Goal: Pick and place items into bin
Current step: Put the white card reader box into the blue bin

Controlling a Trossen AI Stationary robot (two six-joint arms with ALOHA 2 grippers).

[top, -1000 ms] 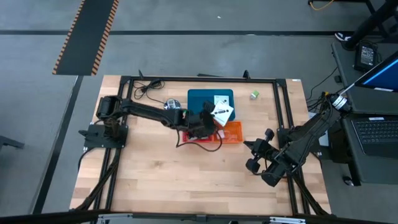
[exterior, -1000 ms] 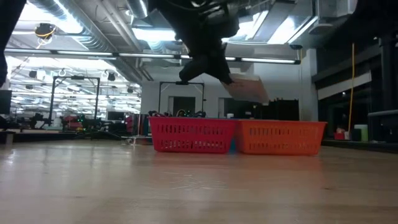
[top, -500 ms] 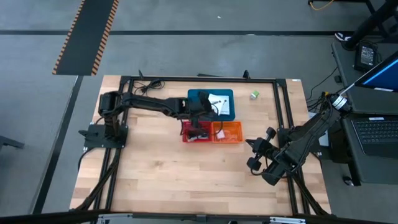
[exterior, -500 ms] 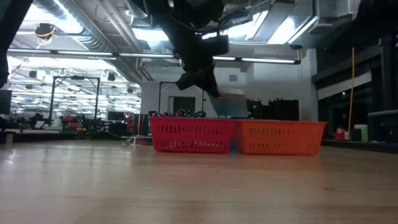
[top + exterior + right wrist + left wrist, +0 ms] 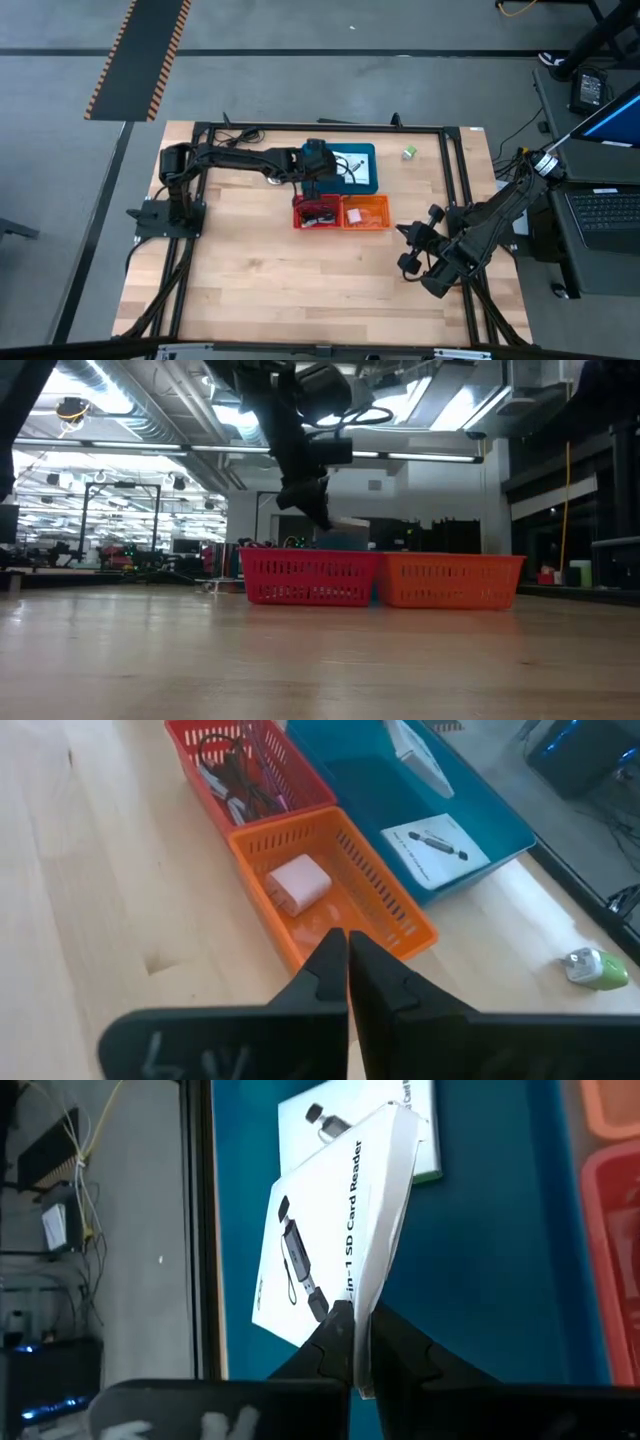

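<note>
Your wooden table [image 5: 250,270] sits on grey floor. The left gripper [image 5: 352,1342] pinches a white card [image 5: 335,1240] over the blue bin [image 5: 368,184], beside red [image 5: 317,212] and orange baskets [image 5: 366,212]. The right gripper [image 5: 347,970], fingers closed and empty, waits at the table's right.

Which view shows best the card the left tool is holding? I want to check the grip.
The left wrist view: the held card fills it, pinched at its edge by the shut left tool over the blue bin. The high view shows only a white speck, the low view a pale sliver, the right wrist view a tilted edge.
</note>
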